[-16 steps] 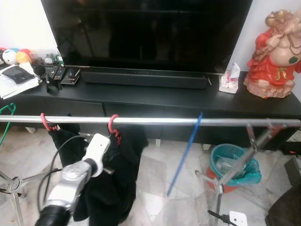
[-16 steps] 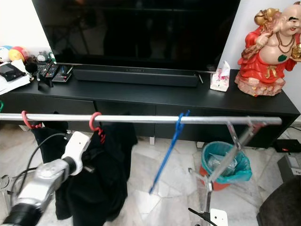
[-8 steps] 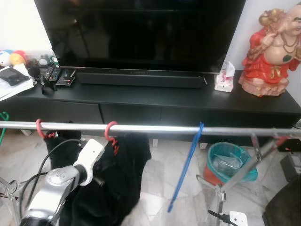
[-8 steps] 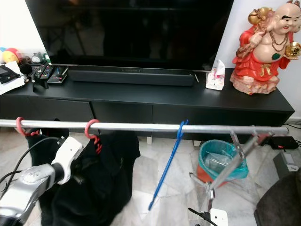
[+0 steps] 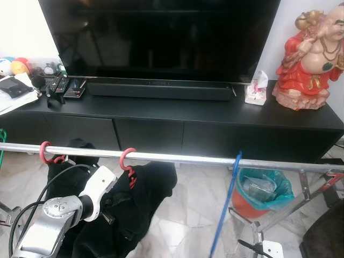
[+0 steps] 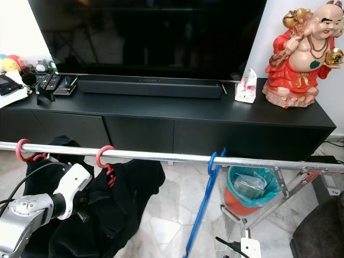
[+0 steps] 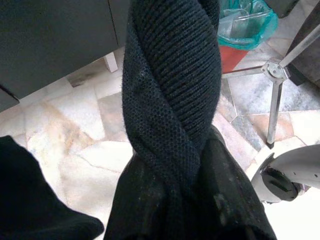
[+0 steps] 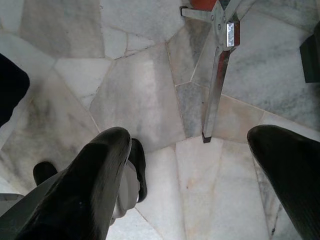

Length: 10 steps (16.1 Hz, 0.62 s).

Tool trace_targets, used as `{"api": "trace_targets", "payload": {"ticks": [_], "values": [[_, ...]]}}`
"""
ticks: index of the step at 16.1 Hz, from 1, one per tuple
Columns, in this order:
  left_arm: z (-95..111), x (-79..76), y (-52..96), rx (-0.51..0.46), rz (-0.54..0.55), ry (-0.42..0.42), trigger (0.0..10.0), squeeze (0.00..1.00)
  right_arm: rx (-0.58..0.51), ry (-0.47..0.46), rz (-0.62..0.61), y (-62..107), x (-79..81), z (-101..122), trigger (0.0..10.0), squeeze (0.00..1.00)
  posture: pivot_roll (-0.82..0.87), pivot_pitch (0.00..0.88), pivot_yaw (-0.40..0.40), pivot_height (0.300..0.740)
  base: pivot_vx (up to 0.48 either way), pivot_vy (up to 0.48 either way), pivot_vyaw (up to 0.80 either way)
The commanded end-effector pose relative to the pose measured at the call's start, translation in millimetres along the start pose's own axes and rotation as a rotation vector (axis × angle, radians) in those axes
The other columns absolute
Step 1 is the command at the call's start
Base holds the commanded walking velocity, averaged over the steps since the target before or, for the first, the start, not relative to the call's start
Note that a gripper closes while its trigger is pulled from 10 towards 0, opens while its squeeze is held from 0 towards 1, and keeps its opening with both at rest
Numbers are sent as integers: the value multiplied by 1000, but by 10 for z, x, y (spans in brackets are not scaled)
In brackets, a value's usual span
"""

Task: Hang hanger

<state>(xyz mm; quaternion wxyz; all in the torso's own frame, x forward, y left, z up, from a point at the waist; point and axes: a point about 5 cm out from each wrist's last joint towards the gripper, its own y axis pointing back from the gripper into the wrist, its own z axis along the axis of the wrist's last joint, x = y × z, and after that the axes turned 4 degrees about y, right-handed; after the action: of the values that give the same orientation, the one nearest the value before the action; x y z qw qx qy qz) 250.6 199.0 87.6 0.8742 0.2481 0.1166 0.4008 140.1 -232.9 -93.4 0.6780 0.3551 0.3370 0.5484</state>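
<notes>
Rail [image 5: 177,157] of bare metal runs across the scene in front of a black TV stand [image 5: 215,121]. Two red hangers hook over it on the robot's left: one [image 5: 45,152] near the left edge, the other [image 5: 127,159] just to its right, both carrying black clothes [image 5: 145,193] that sag toward the floor. A blue hanger [image 6: 207,201] hooks over the rail further right and hangs down at a slant (its lower end runs out of the picture).

The left arm [image 5: 64,215] reaches up from the lower left, its white wrist just below the rail and beside the second red hanger, pressed into the black cloth. In the left wrist view a twisted rope of black knit [image 7: 172,115] covers the left gripper [image 7: 195,220]; the fingers are closed on it, pinching the cloth.

The right gripper [image 8: 200,195] hangs idle over the marble floor [image 8: 145,100], its two fingers [image 8: 85,185] spread wide apart with nothing between them; a rack foot [image 8: 217,75] lies on the tiles beyond.

On the stand's surface are a large TV [image 5: 161,37], a soundbar [image 5: 158,90], remotes [image 5: 62,86], a tissue pack [image 5: 255,91] and a red laughing figurine [image 5: 309,56]. A bin with a teal liner [image 6: 251,185] stands on the floor behind the rail.
</notes>
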Motion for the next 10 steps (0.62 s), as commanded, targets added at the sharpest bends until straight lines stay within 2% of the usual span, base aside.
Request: {"api": "trace_targets", "payload": {"ticks": [1,4,5,6,7,8,10], "values": [[-114,-69,-37,53,-20,8,10000,0,2,1,-2,-1,-12,8,10000,0,-51,0,-28,732,0,0,0],[-122,-114,-135,11,34,44,10000,0,3,1,-2,-1,-10,6,10000,0,-52,0,-26,732,0,0,0],[-142,-183,-181,1,20,64,10000,0,3,2,-1,-1,-9,6,10000,0,-51,0,-29,732,0,0,0],[-146,-220,-196,-1,4,65,10000,122,3,2,-1,-1,-8,7,10000,0,-50,0,-29,732,0,0,0],[-137,-228,-202,-10,3,68,10000,427,3,3,-1,-1,-8,7,10000,0,-50,0,-30,732,0,0,0],[-131,-230,-204,-15,1,69,10000,1000,3,3,0,-1,-8,7,10000,0,-50,0,-29,732,0,0,0],[-111,-224,-199,-25,-1,66,10000,1000,3,3,0,-1,-8,7,10000,0,-49,0,-30,732,0,0,0]]}}
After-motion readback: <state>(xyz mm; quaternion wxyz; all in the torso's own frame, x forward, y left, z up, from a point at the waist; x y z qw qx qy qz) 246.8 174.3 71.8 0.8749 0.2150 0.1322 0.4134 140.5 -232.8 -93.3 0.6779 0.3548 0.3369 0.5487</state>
